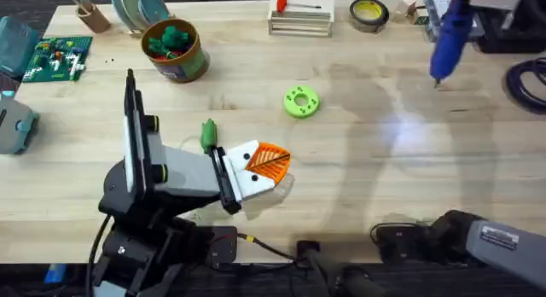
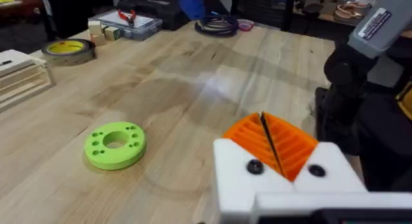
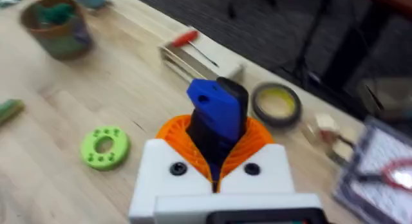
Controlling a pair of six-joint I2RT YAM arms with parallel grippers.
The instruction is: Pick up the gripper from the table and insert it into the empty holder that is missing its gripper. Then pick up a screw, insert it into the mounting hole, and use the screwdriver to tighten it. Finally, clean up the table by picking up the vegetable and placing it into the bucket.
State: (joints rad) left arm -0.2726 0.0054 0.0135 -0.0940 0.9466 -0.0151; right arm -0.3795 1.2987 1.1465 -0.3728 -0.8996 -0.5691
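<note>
Your right hand (image 3: pixel 215 169), white with ribbed orange pads, is clenched on the blue pen-shaped screwdriver (image 1: pixel 450 34) above the far right of the pale wooden bench (image 1: pixel 384 152), its thin metal tip pointing down and slightly left. Your left hand (image 1: pixel 266 165) sits pressed shut on nothing (the oblong green vegetable (image 1: pixel 208 134) lies just behind it). The round brown bucket (image 1: pixel 177 51) stands far left.

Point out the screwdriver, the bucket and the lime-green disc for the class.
screwdriver (image 1: pixel 450 34): overhead view, on its blue body.
bucket (image 1: pixel 189 61): overhead view, on its brown outer wall.
lime-green disc (image 2: pixel 103 153): left wrist view, on the flat top face near the rim.
</note>
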